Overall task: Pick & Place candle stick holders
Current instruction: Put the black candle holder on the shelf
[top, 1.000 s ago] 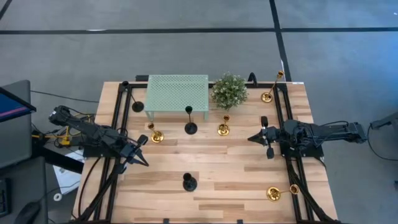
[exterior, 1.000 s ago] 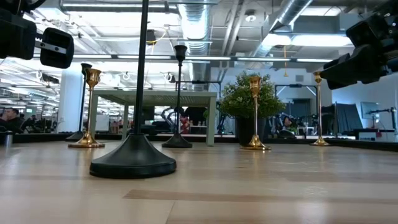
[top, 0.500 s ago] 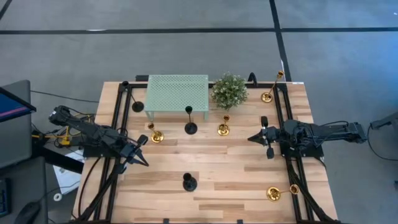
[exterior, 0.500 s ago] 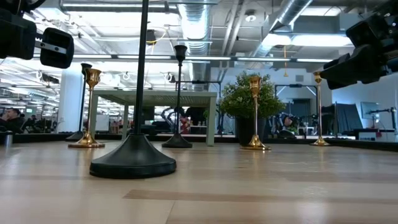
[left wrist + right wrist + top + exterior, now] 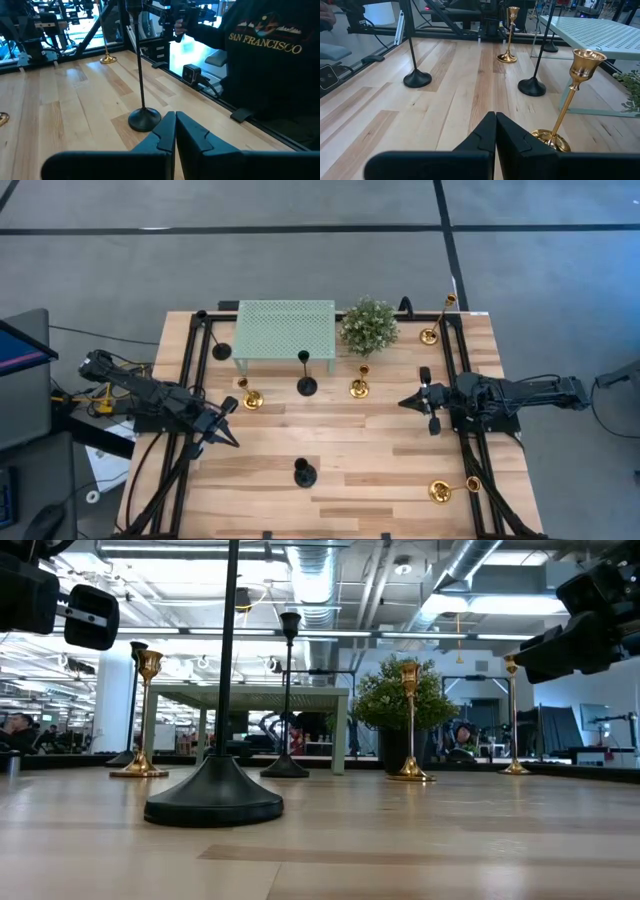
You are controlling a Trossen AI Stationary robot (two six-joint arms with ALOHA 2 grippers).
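On the wooden surface [image 5: 380,450], the mint-green mesh-top table [image 5: 285,328] and potted plant [image 5: 368,325] stand at the back, with the candle stick holders [image 5: 305,472] scattered upright around them. The left pincer [image 5: 225,436] and right pincer [image 5: 408,402] hover at either edge, both pressed together and empty. No pick has begun; next, one must spread and descend on a stem.

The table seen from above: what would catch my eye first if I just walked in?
Probably the slim candle stick holders standing about the wooden table, black and shiny gold ones. Behind them stand a mint-green mesh-top little table and a bushy potted plant. A dark arm waits at each side, left tool and right tool both shut and empty.
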